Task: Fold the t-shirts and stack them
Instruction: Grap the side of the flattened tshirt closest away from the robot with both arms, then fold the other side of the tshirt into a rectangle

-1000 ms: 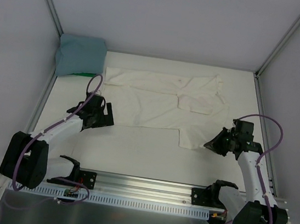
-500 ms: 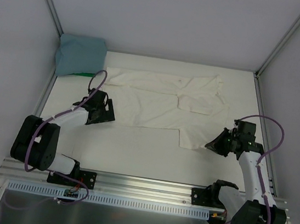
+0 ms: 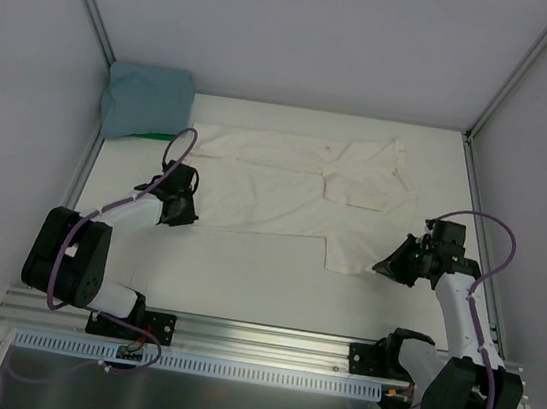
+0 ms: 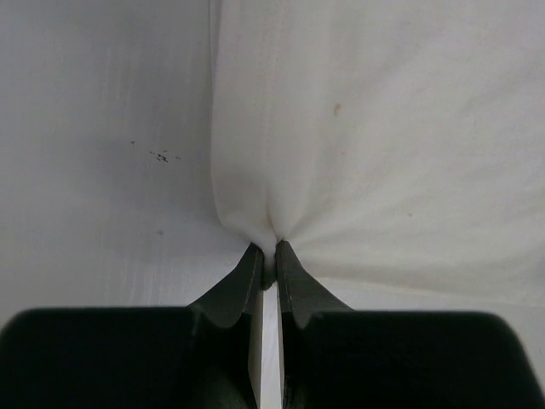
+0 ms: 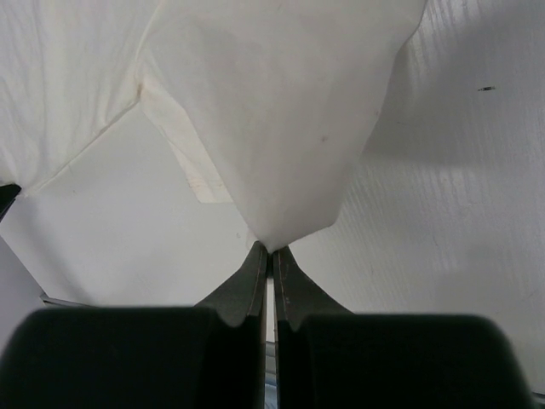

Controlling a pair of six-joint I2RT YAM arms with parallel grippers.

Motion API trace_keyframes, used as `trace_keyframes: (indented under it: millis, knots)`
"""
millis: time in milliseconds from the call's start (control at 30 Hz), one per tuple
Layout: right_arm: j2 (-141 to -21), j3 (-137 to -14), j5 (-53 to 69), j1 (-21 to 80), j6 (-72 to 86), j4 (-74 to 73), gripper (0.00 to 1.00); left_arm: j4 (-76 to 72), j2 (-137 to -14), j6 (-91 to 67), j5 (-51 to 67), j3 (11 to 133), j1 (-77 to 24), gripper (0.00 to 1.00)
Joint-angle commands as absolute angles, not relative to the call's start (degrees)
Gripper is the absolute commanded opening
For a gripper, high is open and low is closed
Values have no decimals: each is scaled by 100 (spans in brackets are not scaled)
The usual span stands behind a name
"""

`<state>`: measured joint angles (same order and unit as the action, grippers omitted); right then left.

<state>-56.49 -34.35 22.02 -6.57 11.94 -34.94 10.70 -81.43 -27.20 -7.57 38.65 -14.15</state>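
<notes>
**A:** Where is the cream t-shirt [image 3: 287, 181]?

**B:** It lies spread on the desk [image 3: 243, 281], stretched between the two arms. Part of it is doubled over on itself.

**A:** What are the left fingers [image 4: 255, 271] doing?

**B:** They're pressed together on the shirt's edge. In the left wrist view the cloth puckers into a small pinch right at the tips. From there it fans out ahead and to the right of them, and bare desk lies ahead to the left.

**A:** And the right fingers [image 5: 260, 268]?

**B:** They're also clamped on the cream shirt, gripping a pointed corner. That corner narrows down to the tips, and the rest opens out ahead of them and to the left. A seam and a hem show off to the left, with plain desk to the right.

**A:** Is the corner off the desk?

**B:** It casts a shadow beside it, so it looks slightly raised, but I can't tell how clear it is.

**A:** Where's the other one?

**B:** The teal-blue t-shirt [image 3: 146, 102] is neatly folded in the far corner. It sits beyond the left fingers and well apart from them, right against the wall. It is just beside the cream shirt's far left edge, and neither arm is touching it.
</notes>
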Motion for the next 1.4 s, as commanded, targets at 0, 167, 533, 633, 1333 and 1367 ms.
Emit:
trace_keyframes:
  millis: [0, 167, 533, 633, 1333, 1367]
  knots:
    - [-5608, -3559, 2338, -721, 1143, -3533, 0, 1528, -7859, -2610, -870, 4122, -1380, 0]
    - [-5405, -3893, 2320, -773, 1178, -3735, 0, 1950, -7427, -2488, -1054, 4262, -1380, 0]
    - [-6459, -5246, 2618, -870, 1485, -3411, 0, 2636, -7681, -2162, -1239, 5782, -1371, 0]
    - [-7109, -5834, 2768, -870, 1651, -3218, 0, 2794, -8076, -2057, -1266, 6379, -1345, 0]
    - [-13053, -11374, 3893, -844, 2944, -2304, 99, 3621, -11962, -1582, -1063, 10468, -607, 53]
    - [-12947, -11077, 3876, -844, 2962, -2059, 99, 3473, -11945, -1547, -1072, 10372, -606, 55]
